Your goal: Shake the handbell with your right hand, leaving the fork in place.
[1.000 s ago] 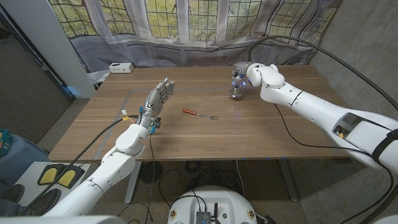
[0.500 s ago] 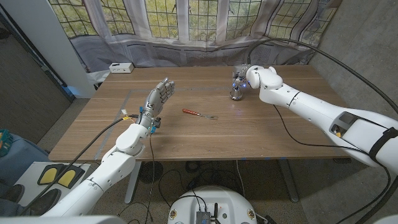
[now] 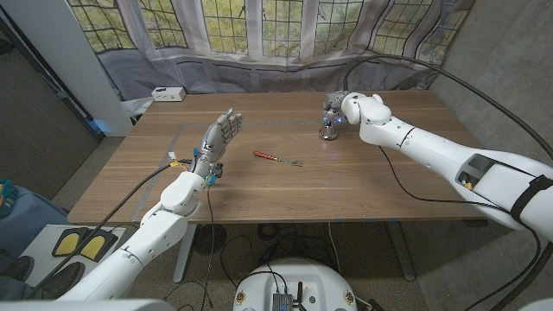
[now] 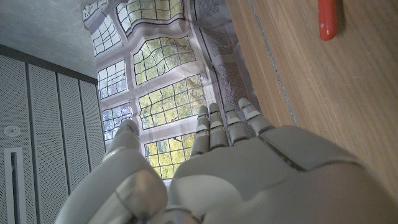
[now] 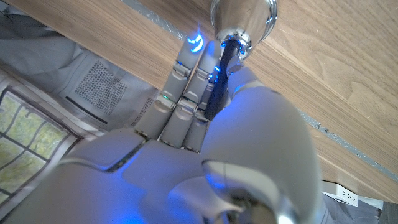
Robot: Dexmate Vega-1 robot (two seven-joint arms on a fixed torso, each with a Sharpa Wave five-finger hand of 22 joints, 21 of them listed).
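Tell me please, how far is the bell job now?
Done: the right hand has reached the handbell and grips its dark handle. In hand: the bell seems to stand on the table; no shake is visible. The fork lies untouched mid-table, and the left hand holds nothing. Left: letting go of the bell.

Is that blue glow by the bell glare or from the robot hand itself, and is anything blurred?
Right wrist view: blue lights glow on the right robot hand, reflecting on the shiny handbell; palm close and soft. Head view: sharp, even daylight, blue glint beside the handbell.
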